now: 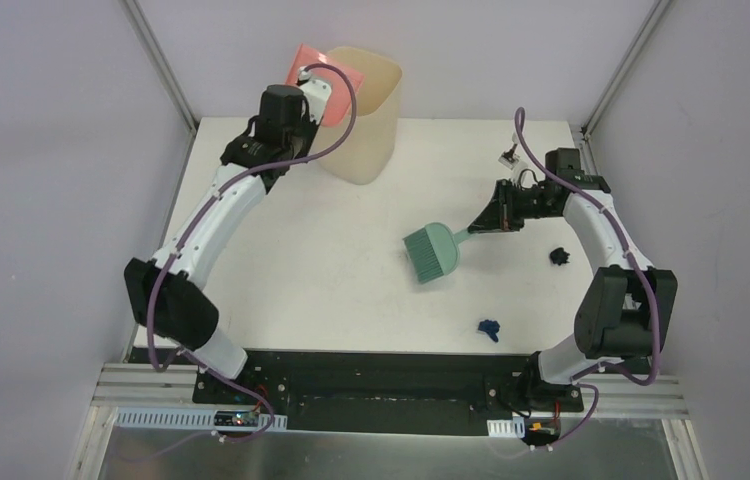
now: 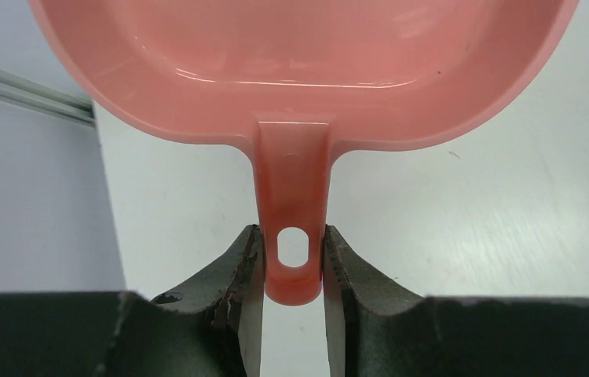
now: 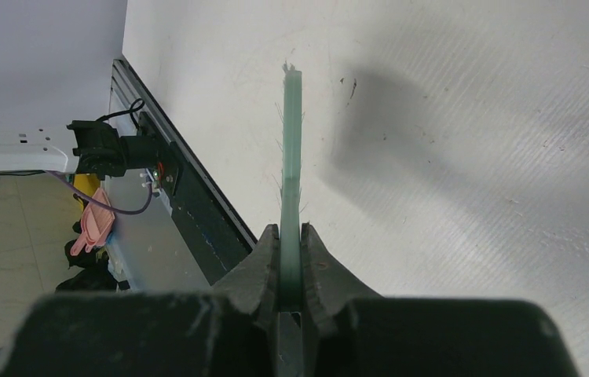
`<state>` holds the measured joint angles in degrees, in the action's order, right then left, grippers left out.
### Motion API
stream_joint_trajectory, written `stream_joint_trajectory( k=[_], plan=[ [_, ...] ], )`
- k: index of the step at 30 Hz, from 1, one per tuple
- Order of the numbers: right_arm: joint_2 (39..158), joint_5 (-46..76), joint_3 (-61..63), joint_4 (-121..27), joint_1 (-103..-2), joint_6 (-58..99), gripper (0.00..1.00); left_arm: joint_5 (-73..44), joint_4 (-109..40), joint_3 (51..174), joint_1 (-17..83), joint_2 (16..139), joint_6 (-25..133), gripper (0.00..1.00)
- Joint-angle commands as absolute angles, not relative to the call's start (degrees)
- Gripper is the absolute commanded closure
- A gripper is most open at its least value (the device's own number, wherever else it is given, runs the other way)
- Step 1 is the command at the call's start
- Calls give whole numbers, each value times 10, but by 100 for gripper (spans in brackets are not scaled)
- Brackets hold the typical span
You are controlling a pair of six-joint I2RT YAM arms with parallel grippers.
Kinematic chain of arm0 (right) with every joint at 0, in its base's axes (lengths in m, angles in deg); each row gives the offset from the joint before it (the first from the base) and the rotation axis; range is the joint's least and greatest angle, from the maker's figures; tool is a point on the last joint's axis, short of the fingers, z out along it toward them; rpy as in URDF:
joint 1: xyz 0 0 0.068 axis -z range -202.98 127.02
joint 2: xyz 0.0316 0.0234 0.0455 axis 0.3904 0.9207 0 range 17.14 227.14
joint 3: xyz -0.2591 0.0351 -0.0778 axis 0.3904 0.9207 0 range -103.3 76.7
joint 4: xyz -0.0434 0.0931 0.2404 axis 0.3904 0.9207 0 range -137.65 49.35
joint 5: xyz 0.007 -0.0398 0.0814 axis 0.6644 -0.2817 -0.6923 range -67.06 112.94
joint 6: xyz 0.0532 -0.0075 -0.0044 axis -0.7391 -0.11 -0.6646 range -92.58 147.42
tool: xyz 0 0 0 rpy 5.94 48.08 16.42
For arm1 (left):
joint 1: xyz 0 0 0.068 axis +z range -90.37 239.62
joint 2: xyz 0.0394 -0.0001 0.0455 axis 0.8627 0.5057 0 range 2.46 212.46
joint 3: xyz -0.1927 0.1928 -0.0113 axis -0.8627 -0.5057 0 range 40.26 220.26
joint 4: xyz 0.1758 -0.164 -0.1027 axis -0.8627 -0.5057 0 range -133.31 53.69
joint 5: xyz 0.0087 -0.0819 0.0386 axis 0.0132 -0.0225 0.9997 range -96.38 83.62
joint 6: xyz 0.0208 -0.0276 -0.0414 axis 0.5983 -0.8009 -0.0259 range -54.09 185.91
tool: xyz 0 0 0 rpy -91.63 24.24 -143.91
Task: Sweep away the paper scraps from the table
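Pinching green hand brush (image 1: 432, 250) in right jaws, with black paper scrap (image 1: 557, 256) near on their right and dark blue scrap (image 1: 491, 328) toward worktop (image 1: 331, 270) front. Gripping pink dustpan (image 2: 307, 71) handle in left jaws, well apart from both.

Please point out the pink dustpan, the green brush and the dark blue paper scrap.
pink dustpan (image 2: 291, 181), left wrist view, on its handle.
green brush (image 1: 431, 252), top external view, on its bristle head.
dark blue paper scrap (image 1: 491, 328), top external view, on its middle.

The top camera overlooks the whole table (image 1: 331, 270) from high behind the left gripper (image 2: 292, 263) and right gripper (image 3: 290, 263), whose wrist cameras closely face that same tabletop.
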<state>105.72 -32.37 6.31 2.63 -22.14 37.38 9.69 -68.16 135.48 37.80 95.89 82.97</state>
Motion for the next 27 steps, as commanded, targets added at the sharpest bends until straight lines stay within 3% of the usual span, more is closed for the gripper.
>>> stream_joint_trajectory(
  k=[1, 9, 14, 19, 27],
  plan=[
    [1024, -331, 34, 16, -219, 368, 100, -13, -687, 1277, 364, 830, 744, 86],
    [1015, -279, -12, 69, -213, 378, 100, -60, -781, 1167, 294, 790, 682, 85],
    [1009, -285, -98, 210, -202, 444, 100, -63, -857, 1117, 236, 838, 694, 85],
    [981, -169, -107, 297, -201, 503, 100, -95, -846, 1050, 218, 873, 707, 84],
    [967, -219, -169, 399, -200, 502, 100, -157, -836, 1068, 192, 1027, 693, 80]
  ],
)
